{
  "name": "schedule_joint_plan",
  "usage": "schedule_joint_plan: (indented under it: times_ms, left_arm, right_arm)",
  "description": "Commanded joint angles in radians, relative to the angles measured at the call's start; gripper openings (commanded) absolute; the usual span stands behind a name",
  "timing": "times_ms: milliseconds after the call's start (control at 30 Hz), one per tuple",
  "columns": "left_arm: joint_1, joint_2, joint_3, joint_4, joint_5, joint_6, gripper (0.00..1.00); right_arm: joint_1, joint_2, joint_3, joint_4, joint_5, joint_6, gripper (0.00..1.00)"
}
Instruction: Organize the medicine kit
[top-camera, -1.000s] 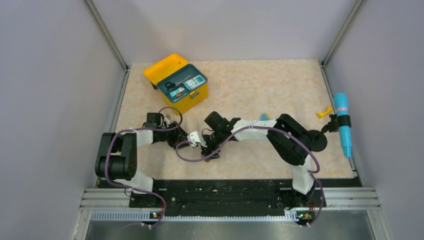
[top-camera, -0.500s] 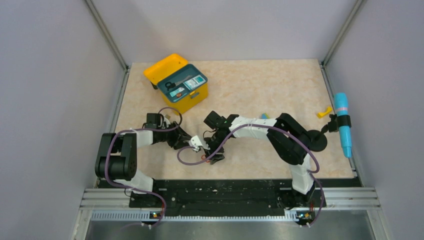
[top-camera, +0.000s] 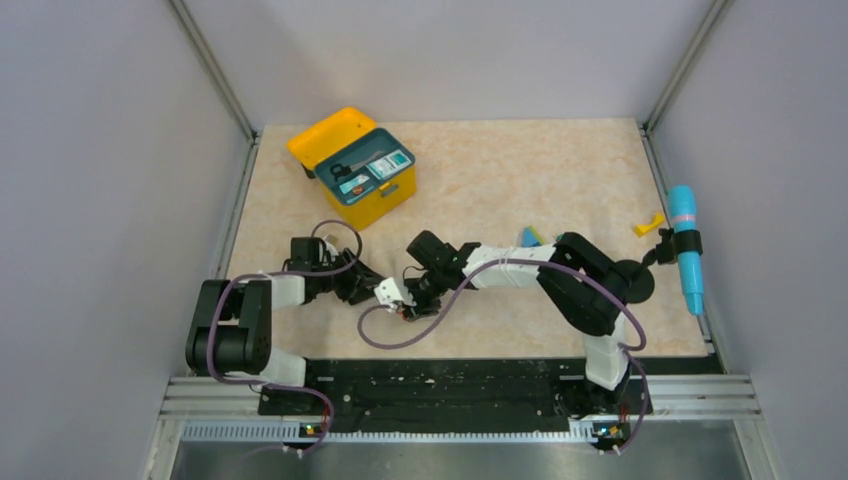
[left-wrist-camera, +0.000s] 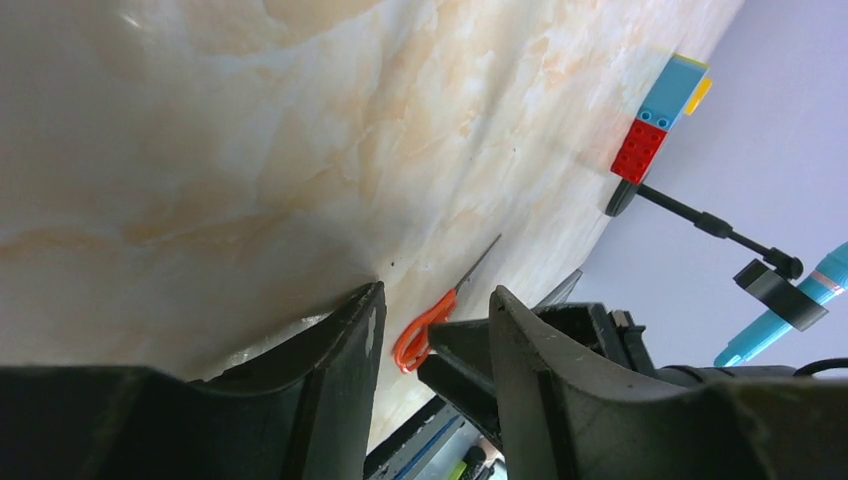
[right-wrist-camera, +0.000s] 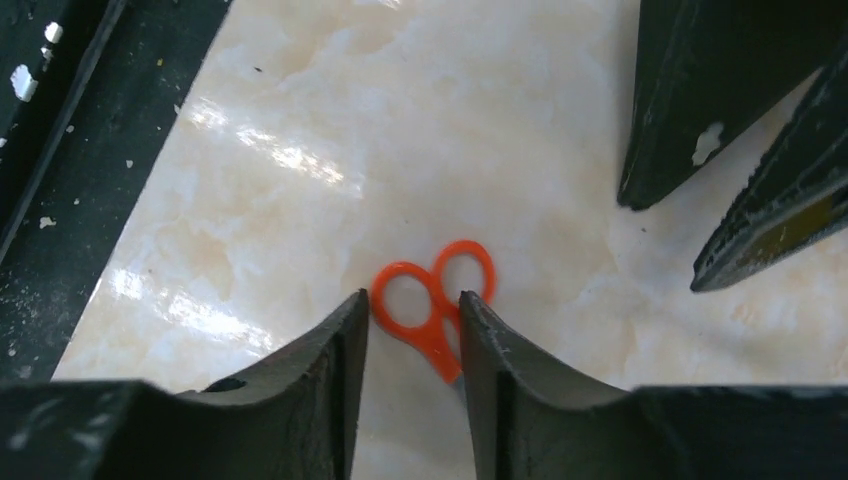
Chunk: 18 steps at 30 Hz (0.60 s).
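The yellow medicine kit (top-camera: 352, 167) stands open at the far left, with a dark teal tray of small items in it. A pair of orange-handled scissors (right-wrist-camera: 437, 301) lies flat on the table. My right gripper (right-wrist-camera: 412, 305) is open and low over the scissors, its fingertips either side of the handle loops. The scissors also show in the left wrist view (left-wrist-camera: 428, 326). My left gripper (left-wrist-camera: 430, 300) is open and empty, close to the table, facing the right gripper (top-camera: 414, 298). In the top view the left gripper (top-camera: 378, 290) is just left of the right one.
A small stack of coloured blocks (left-wrist-camera: 655, 118) sits behind the right arm (top-camera: 530, 237). A yellow piece (top-camera: 648, 224) and a teal pen-like tool (top-camera: 685, 250) on a black stand are at the right edge. A purple cable (top-camera: 385, 335) loops along each arm.
Both grippers are still close to the scissors near the front middle. Neither has moved much.
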Motion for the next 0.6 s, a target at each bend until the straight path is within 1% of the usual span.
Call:
schedule_joint_plan:
  times_ms: [0,67,200,333,467,567]
  left_arm:
    - [-0.030,0.007,-0.058,-0.020,-0.086,0.006,0.48]
    - [-0.041,0.012,-0.058,-0.024,-0.084,0.010,0.47]
    - [-0.053,0.025,-0.059,-0.047,-0.095,0.015,0.46]
    - [-0.056,0.042,-0.051,-0.103,-0.112,0.041,0.46]
    - [-0.065,0.085,-0.042,-0.104,-0.114,0.039,0.45]
    - [-0.085,0.128,-0.010,-0.110,-0.103,0.054,0.45]
  right_arm:
    - [0.058,0.014,-0.206,0.143,0.207,-0.080,0.35]
    - [0.063,-0.013,-0.288,0.222,0.221,-0.078,0.29]
    - [0.067,-0.027,-0.376,0.356,0.262,-0.043,0.26]
    - [0.067,-0.037,-0.396,0.441,0.305,0.007,0.22]
    - [0.064,-0.037,-0.379,0.461,0.305,0.070,0.20]
    - [0.060,-0.069,-0.346,0.469,0.315,0.111,0.19]
